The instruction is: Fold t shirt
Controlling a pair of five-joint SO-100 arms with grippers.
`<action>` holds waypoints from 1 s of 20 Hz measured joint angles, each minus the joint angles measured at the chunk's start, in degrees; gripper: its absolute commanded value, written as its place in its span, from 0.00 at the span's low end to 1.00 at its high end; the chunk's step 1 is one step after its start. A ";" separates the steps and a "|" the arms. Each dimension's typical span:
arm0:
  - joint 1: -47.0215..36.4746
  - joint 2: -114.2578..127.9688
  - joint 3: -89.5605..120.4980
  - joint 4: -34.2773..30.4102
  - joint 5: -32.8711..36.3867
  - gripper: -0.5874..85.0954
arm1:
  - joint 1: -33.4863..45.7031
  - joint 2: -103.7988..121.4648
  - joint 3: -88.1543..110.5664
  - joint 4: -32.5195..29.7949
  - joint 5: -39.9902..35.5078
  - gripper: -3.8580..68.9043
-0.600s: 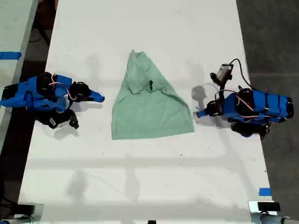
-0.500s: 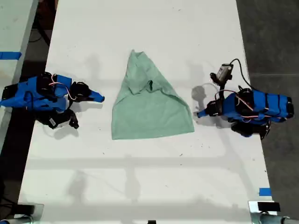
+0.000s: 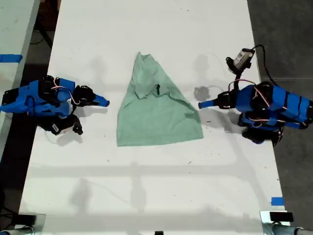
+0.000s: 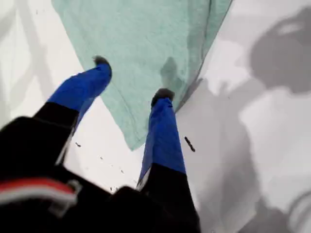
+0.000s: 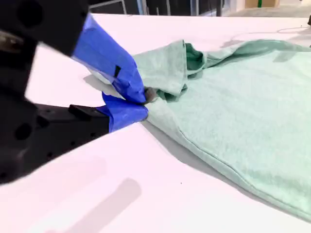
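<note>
Hovering open, my first hand (image 4: 131, 77) overhangs the t shirt (image 4: 146, 48).

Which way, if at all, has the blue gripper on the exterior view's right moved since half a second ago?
Yes. My first gripper has shifted up the exterior view and toward its left, judged against the unmoved pale mint-green cloth t shirt.

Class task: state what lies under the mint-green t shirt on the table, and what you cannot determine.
The t shirt lies on the white table, which shows all round it. Folded layers overlap near its narrow end. Whatever lies beneath the cloth is covered, so nothing more can be told.
</note>
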 measured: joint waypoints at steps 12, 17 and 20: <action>-0.09 0.00 0.00 0.00 0.00 0.00 | 2.02 -49.39 -5.45 -20.21 1.32 0.07; -0.09 0.00 0.00 0.00 0.00 0.00 | -0.09 -49.31 -6.77 -18.11 2.64 0.07; -0.09 0.00 0.00 0.00 0.00 0.00 | -1.23 -47.81 -12.22 -12.48 2.64 0.07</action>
